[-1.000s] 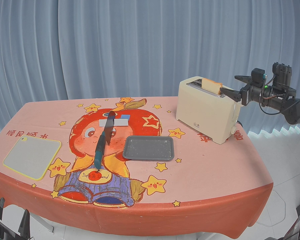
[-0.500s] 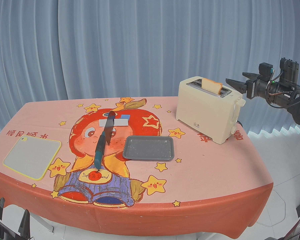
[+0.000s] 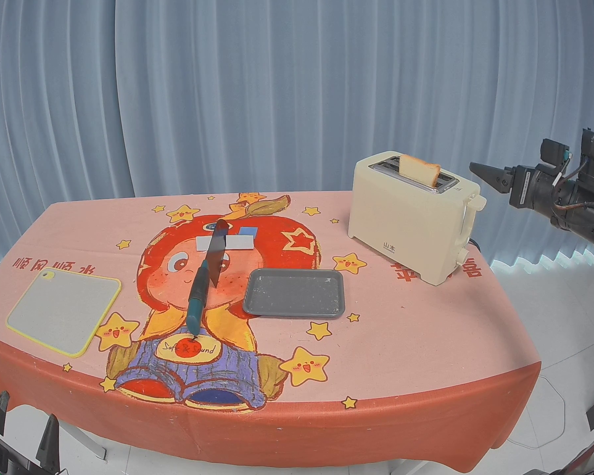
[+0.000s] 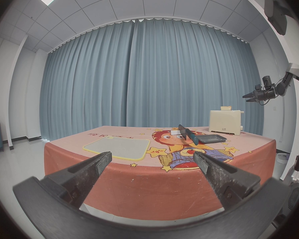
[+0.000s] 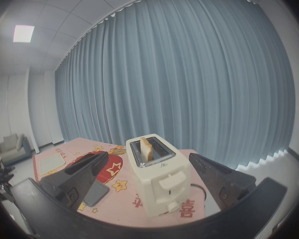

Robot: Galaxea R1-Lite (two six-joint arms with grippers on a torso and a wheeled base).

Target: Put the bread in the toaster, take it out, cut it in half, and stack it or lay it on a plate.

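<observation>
The left gripper [image 3: 23,430] hangs in front of the table's near edge, far to the left of the cream 2-slot toaster [image 3: 409,222], its jaws spread and holding nothing. On the coral cartoon-print tablecloth [image 3: 402,344], the grey cutting board with a yellow rim [image 3: 64,309] lies farthest left of the toaster. Next toward the toaster comes the dark-bladed knife with a teal handle [image 3: 203,278], then the flat grey rectangular tray [image 3: 294,292], the nearest of the 3 to it. The bread slice [image 3: 419,169] stands upright in the toaster's slot, as it did 1 second ago. The right gripper [image 3: 492,171], jaws apart and empty, has drawn back from the toaster's right end and is now well apart from it, level with its top.
</observation>
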